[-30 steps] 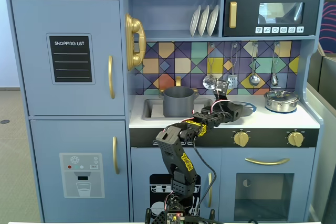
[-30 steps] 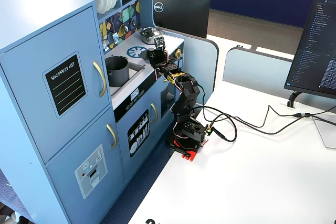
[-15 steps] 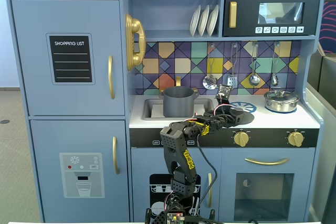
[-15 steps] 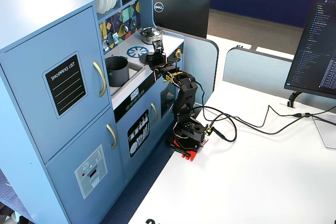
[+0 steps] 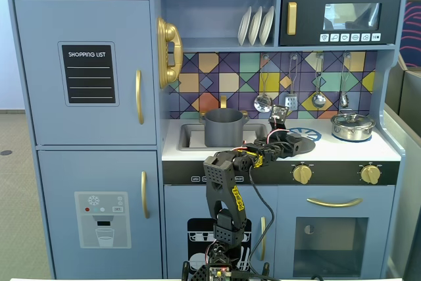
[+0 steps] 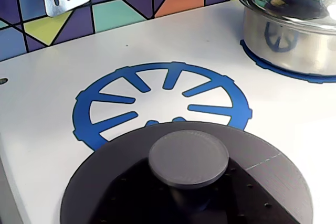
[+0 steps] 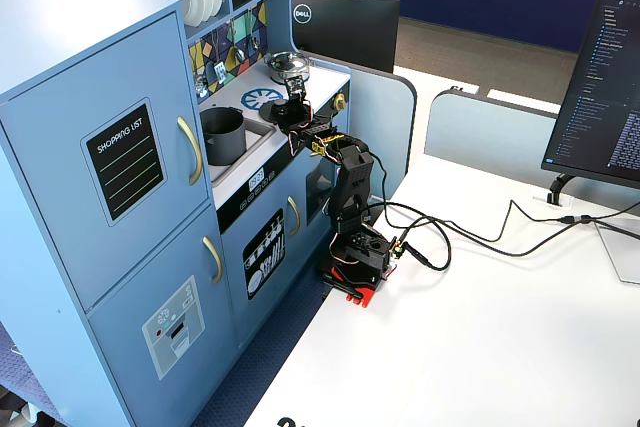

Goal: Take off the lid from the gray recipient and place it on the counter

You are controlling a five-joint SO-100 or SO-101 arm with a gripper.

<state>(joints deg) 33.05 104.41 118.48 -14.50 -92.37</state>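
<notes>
Currently the gripper [image 5: 287, 137] is holding the dark gray lid [image 6: 189, 182], jaws closed on its knob, just over the white counter [image 6: 42, 114] at the blue burner ring [image 6: 163, 98]. The gray recipient [image 5: 223, 127] is sitting uncovered in the sink, left of the arm in that fixed view.

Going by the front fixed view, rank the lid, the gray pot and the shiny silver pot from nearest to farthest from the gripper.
1. The lid, at the gripper itself, over the blue burner ring.
2. The gray pot, to the left, in the sink, its top open.
3. The shiny silver pot, to the right, near the counter's far end, slightly farther than the gray pot.
</notes>
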